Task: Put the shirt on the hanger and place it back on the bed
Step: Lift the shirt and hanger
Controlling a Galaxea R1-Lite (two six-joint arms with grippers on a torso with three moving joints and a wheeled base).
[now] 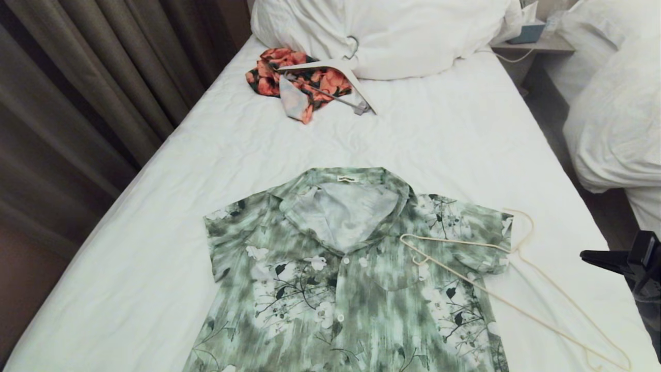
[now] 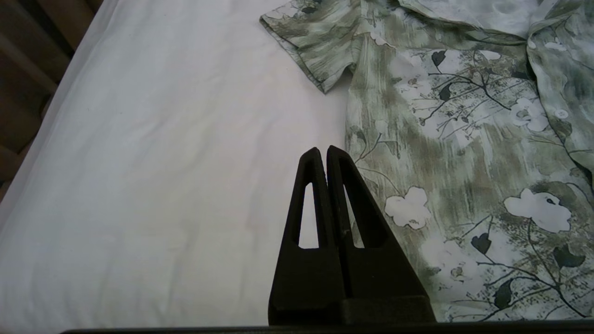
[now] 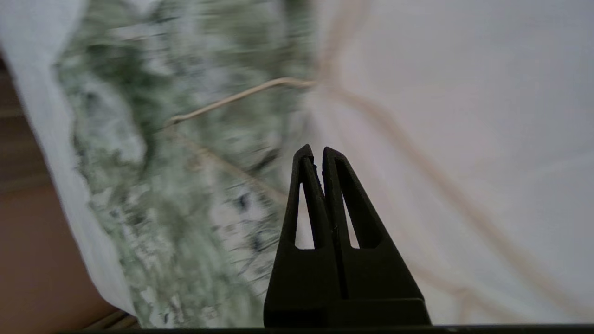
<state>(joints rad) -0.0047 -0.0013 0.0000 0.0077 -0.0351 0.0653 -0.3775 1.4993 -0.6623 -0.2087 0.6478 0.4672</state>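
Note:
The green and white flowered shirt [image 1: 351, 279] lies flat and face up on the near part of the bed [image 1: 155, 232], collar towards the far end. The thin cream wire hanger [image 1: 454, 242] rests partly on the shirt's right sleeve and partly on the sheet beside it. My right gripper [image 1: 584, 254] comes in from the right edge of the head view, shut and empty, above the bed's edge and apart from the hanger. Its wrist view shows the shut tips [image 3: 314, 148] over the sheet [image 3: 464, 116], with the hanger [image 3: 241, 95] and shirt [image 3: 185, 185] beyond. My left gripper [image 2: 323, 149] is shut and empty beside the shirt [image 2: 464, 139].
An orange-red floral garment [image 1: 299, 82] and a thick white hanger [image 1: 335, 67] lie at the far end, before the bunched duvet [image 1: 387, 31]. Curtains [image 1: 77, 103] hang along the left. A second bed [image 1: 614, 103] and a nightstand [image 1: 537, 44] stand on the right.

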